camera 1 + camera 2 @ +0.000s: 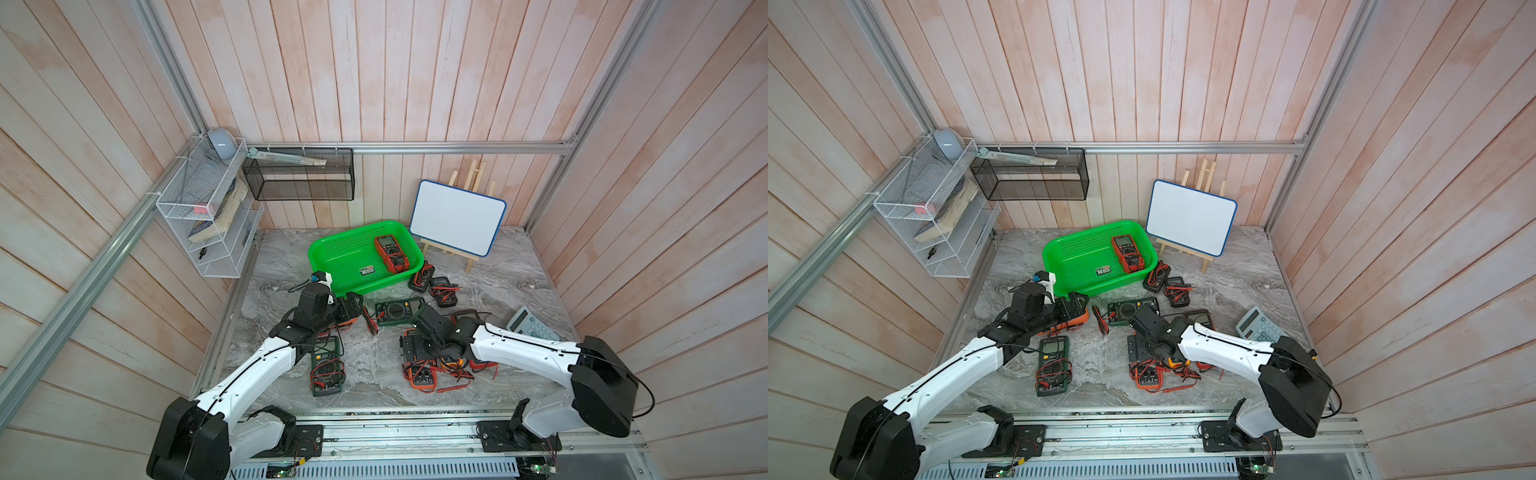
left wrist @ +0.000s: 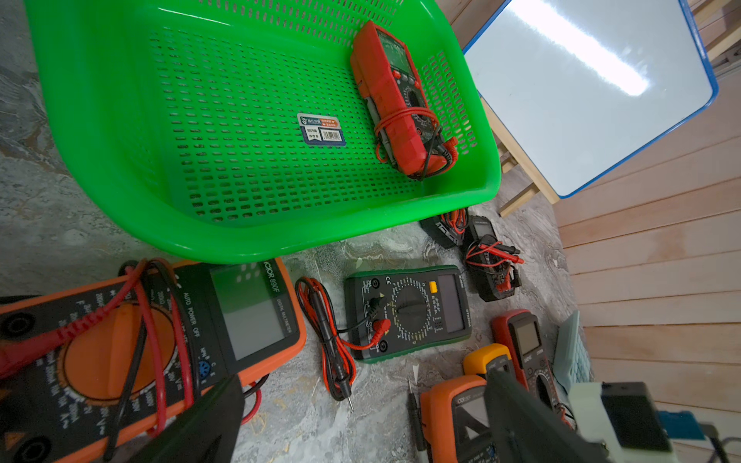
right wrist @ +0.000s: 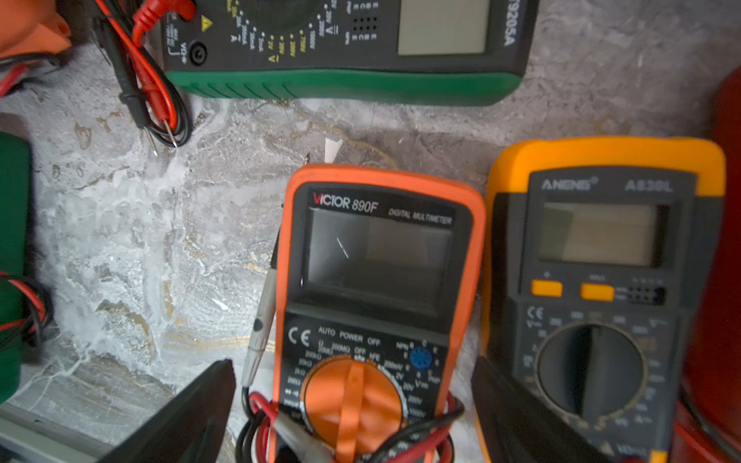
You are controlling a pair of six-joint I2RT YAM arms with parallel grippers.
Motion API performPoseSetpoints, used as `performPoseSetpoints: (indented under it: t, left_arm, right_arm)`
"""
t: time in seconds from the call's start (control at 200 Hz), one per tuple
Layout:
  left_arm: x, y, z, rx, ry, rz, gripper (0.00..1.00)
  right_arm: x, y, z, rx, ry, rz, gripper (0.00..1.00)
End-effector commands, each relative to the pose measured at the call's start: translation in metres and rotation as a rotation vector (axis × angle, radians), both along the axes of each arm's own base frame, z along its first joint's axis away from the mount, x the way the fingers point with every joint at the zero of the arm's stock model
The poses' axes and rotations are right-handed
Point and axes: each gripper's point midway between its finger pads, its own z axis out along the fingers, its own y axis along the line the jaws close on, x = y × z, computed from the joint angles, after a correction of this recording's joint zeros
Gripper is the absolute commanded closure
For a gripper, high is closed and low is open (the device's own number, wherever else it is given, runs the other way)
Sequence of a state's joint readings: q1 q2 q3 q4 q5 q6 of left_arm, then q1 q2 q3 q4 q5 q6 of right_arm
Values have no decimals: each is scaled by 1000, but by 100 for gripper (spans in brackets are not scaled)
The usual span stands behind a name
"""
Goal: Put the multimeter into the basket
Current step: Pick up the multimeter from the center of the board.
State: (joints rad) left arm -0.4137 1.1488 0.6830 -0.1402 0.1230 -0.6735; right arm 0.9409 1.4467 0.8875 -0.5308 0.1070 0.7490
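Red multimeter [image 1: 390, 253] lies inside the green basket [image 1: 340, 253], against its right wall, with its leads wrapped round it. The other meters are out on the marble table [image 1: 498, 270].

Farthest left, the near green multimeter [image 1: 326, 368] has its top end just beside the left arm. Just beyond it the left claw [image 2: 365, 377] hangs released, fingers wide apart with bare table between them. One finger covers a corner of the big orange multimeter [image 2: 140, 340]. The wrist view cuts that meter off, and the top views hide nearly all of it beneath the wrist.

In the middle, the sideways green multimeter [image 1: 397, 311] lies just in front of the basket, its right end covered by the right arm in both top views.

The right claw [image 3: 353, 362] is released too, its fingers straddling the second orange multimeter [image 3: 377, 260]; I cannot tell whether they touch it. Beside that meter, the yellow multimeter [image 3: 601, 240] is blurred and partly behind a finger. The dark red multimeter [image 2: 521, 340] next to it is half hidden.

Two black multimeters [image 1: 422, 276] lie near the basket's right corner. The calculator [image 1: 534, 326] is farthest right.
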Motion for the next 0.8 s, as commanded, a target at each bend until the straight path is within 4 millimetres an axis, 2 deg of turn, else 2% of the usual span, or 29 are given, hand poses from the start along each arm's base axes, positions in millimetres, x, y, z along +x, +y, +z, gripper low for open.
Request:
performPoseSetpoints:
  t: [0.0,0.35,0.795]
  left_arm:
    - [1,-2,2,6,-31,-14,0]
    - [2,-3,1,11,-35,-21,0]
    - [0,-2,-2,13,-28,-24,0]
  right_arm:
    - [1,-3,9,-9,-1,-39,2]
    - [13,8,-1,-60,3,-35,2]
    - [14,3,-21,-83,39,-46,2]
